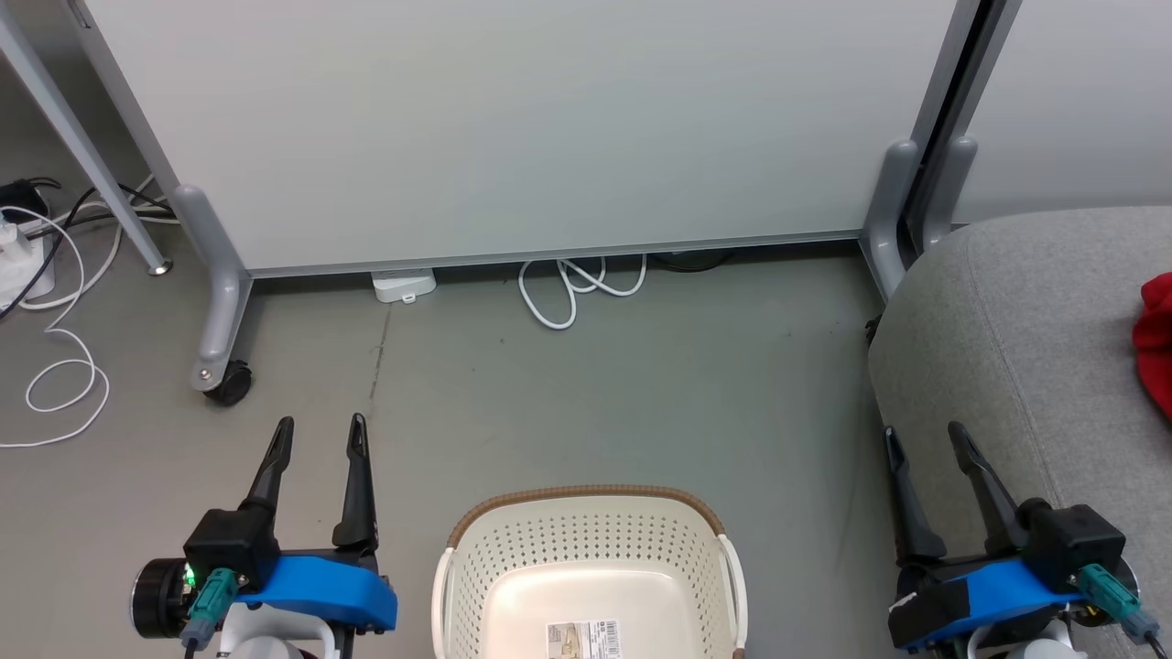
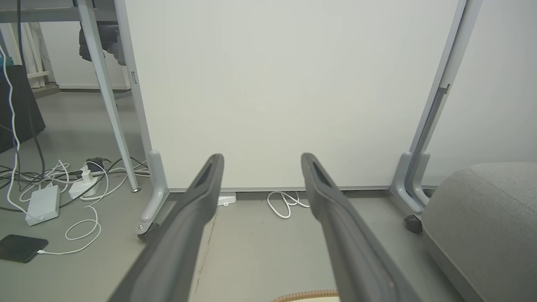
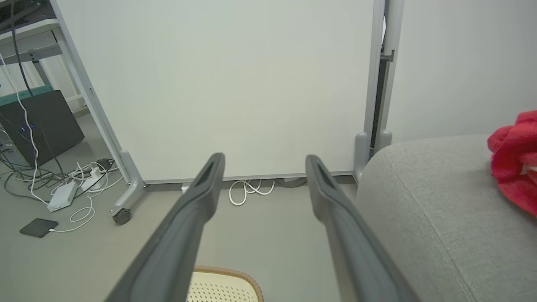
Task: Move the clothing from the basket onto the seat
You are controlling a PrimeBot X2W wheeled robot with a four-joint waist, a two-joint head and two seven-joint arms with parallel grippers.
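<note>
We see the left gripper point(image 1: 320, 423) at the lower left of the head view and the right gripper point(image 1: 923, 432) at the lower right. Both have their fingers spread apart and hold nothing. The cream laundry basket point(image 1: 586, 495) sits at bottom centre, a barcode label point(image 1: 583, 638) on its bare floor. Red clothing point(image 1: 1155, 343) lies on the grey seat point(image 1: 1007, 348) at the right edge. A white partition panel point(image 1: 513, 128) stands across the top.
</note>
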